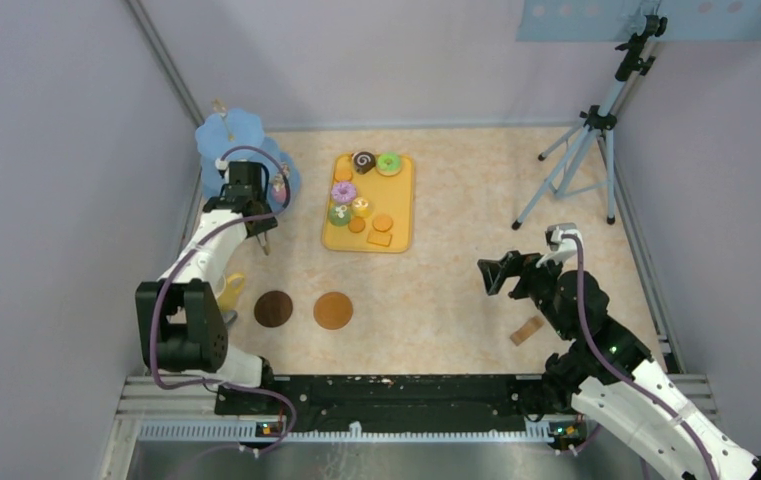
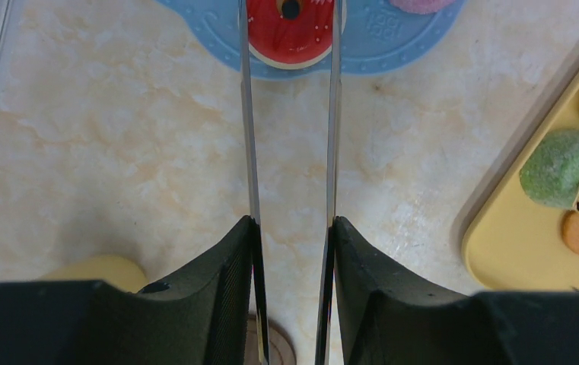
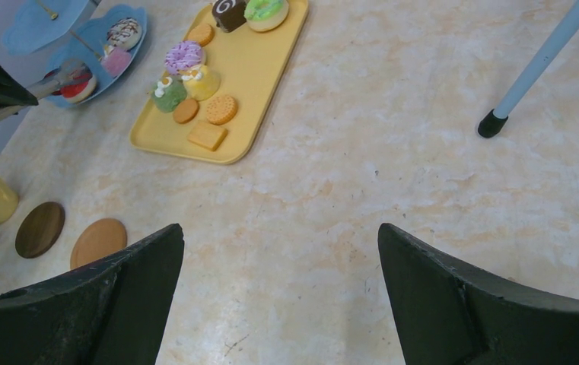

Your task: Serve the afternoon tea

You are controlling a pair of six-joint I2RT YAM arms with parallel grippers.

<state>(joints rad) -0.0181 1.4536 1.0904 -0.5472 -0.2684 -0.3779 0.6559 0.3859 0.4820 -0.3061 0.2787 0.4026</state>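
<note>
Nearby, a dark coaster (image 1: 273,308) and a tan coaster (image 1: 333,310) lie side by side; the right gripper (image 3: 278,232) hangs wide open. Farther off, the left gripper (image 2: 292,228) pinches metal tongs (image 2: 249,152) whose blades flank a glossy red doughnut (image 2: 290,34) on the blue stand (image 2: 377,46).

a yellow tray (image 1: 402,205) lies on the table (image 1: 456,290). a blue stand (image 1: 218,135) is just left of the tray. metal tongs (image 2: 249,152) are left of the tray too, tips over the stand. a tripod (image 1: 586,150) stands well right of the tray. a small wood block (image 1: 527,330) lies well off to the tray's near right.
</note>
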